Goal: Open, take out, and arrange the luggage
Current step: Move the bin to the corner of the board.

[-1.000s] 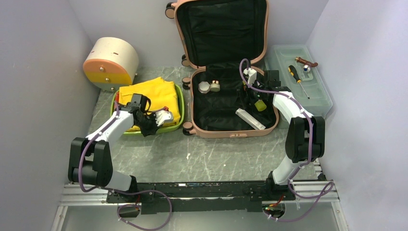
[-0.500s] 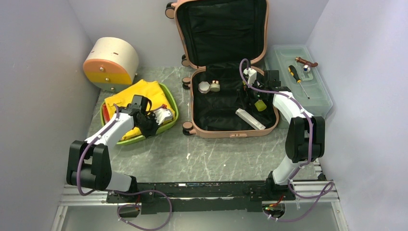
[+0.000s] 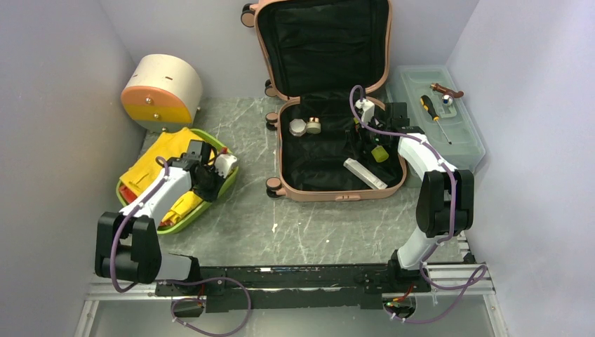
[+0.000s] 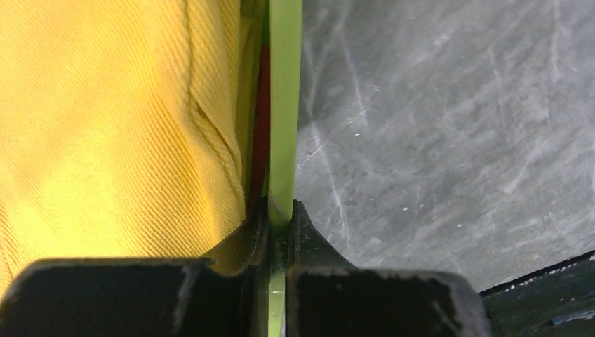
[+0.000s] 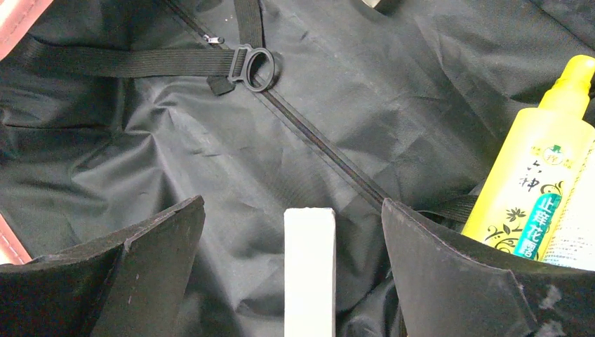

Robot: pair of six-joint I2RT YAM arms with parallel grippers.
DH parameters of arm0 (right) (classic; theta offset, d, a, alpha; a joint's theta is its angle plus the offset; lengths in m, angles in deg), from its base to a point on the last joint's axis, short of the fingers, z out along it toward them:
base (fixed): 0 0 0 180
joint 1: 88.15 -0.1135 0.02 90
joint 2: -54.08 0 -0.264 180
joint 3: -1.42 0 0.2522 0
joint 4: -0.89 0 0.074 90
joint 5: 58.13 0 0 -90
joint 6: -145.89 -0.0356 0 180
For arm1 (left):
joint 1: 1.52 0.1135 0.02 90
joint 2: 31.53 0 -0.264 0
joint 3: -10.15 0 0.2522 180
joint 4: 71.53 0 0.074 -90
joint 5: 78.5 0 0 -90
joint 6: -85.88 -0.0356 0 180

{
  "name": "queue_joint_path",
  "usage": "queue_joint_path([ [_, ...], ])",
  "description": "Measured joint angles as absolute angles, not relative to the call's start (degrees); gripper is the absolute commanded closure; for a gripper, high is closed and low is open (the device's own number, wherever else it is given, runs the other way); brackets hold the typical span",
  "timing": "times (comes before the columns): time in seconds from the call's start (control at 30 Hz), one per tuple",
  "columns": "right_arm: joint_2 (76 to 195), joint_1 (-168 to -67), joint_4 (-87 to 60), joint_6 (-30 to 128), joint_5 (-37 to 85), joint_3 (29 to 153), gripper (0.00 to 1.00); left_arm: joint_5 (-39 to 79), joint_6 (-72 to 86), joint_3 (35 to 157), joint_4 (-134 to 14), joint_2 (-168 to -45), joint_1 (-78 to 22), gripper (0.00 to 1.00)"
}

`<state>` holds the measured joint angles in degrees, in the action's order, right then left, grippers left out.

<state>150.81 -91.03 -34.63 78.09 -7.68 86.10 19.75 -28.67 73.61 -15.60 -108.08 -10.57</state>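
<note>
Right wrist, luggage (image 5: 210, 140) lining apparently just below wide-spread right gripper (image 5: 291, 202)

Salmon-pink shell with black lining on the luggage (image 3: 323, 42); lime-green tray (image 4: 284, 105); yellow, finely ribbed cloth (image 4: 105, 126); grey table (image 3: 302, 225) veined white like marble; yellow bottle (image 5: 533, 161), green label; cream box (image 3: 165, 74), orange and yellow drawers; translucent grey-green toolbox (image 3: 459, 151)

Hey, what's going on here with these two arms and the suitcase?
The luggage lies open on the table. The left gripper is shut on the rim of a green tray that holds a yellow cloth, to the left of the case. The right gripper hangs open inside the case, over a white bar beside a yellow bottle.
</note>
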Motion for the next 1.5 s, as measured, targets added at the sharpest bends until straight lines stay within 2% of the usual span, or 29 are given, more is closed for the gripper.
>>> queue_joint_path([
  [0.33,149.52,-91.03,-34.21,77.89,-7.70,85.88,0.00,14.66,-19.97,79.33,-12.65,-112.50,-7.03,1.00],
  [0.53,149.21,-91.03,-34.19,77.89,-7.73,85.88,0.00,18.53,-14.79,83.73,-9.48,-113.26,-6.23,1.00],
  [0.87,149.21,-91.03,-34.19,77.89,-7.70,85.84,0.00,23.84,-12.17,83.86,-8.34,-114.68,-6.18,1.00],
  [0.97,149.21,-91.03,-34.19,77.89,-7.70,85.84,0.00,24.04,-12.13,83.86,-8.30,-114.68,-6.18,0.81],
  [1.1,149.21,-91.03,-34.17,77.89,-7.68,85.84,0.00,24.39,-11.69,84.08,-7.25,-114.68,-6.01,0.71],
  [1.2,149.21,-91.03,-34.19,77.89,-7.68,85.84,0.00,26.79,-11.43,86.04,-4.84,-114.62,-5.98,0.50],
  [1.27,149.21,-91.03,-34.19,77.89,-7.66,85.84,0.00,29.35,-11.45,88.62,-3.82,-114.60,-5.98,0.44],
  [1.43,149.21,-91.03,-34.17,77.89,-7.62,85.84,0.00,35.79,-12.67,95.07,-3.73,-112.54,-6.03,0.44],
  [1.5,149.21,-91.03,-34.17,77.89,-7.64,85.84,0.00,36.12,-13.98,97.06,-4.69,-112.04,-6.09,0.56],
])
